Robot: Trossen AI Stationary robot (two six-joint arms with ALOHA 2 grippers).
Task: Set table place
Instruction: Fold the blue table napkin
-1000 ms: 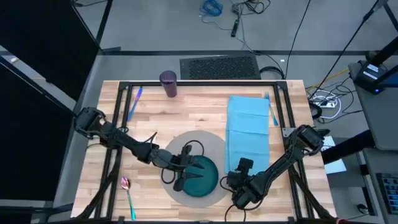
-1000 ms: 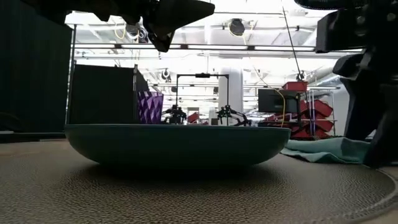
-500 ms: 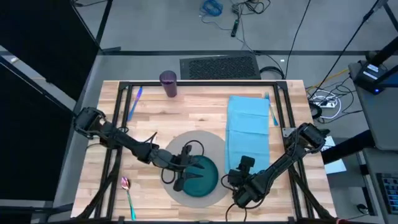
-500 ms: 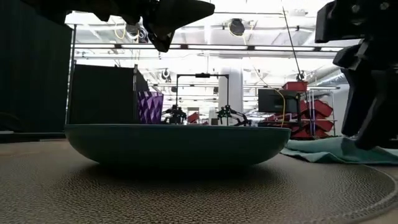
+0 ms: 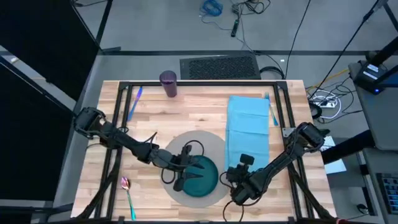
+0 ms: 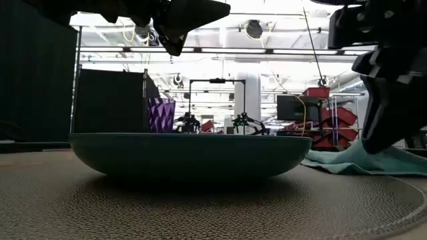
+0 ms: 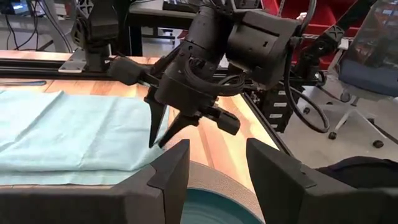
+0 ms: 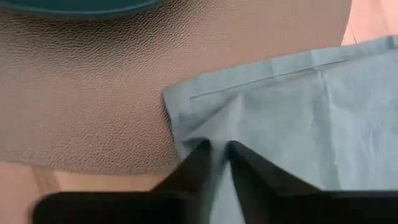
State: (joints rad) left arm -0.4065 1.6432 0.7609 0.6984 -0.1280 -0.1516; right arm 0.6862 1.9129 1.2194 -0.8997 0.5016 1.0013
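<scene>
**Plate is down, napkin is next, the rest is still spread out**

I see the teal plate (image 5: 200,176) sitting on the round grey mat (image 5: 211,142), near the front edge of the table (image 5: 186,115). That part looks done to me.

The light blue napkin (image 5: 247,127) lies flat on the right side of the table. Its near corner lies over the rim of the mat. My right gripper (image 8: 214,155) is at that corner, with its fingers nearly closed and a small fold of cloth between them. I think it is pinching the napkin to move it.

My left gripper (image 5: 182,177) hangs over the plate's left side, with its fingers spread and nothing in them.

The other things are still far from the mat, I think. The purple cup (image 5: 168,83) stands at the back edge. One blue piece of cutlery (image 5: 135,99) lies near the back left corner and another (image 5: 271,109) by the napkin's right edge; I cannot tell fork from knife. The spoon (image 5: 128,194) lies by the front left corner.

So most of the setting is still left to do.
</scene>
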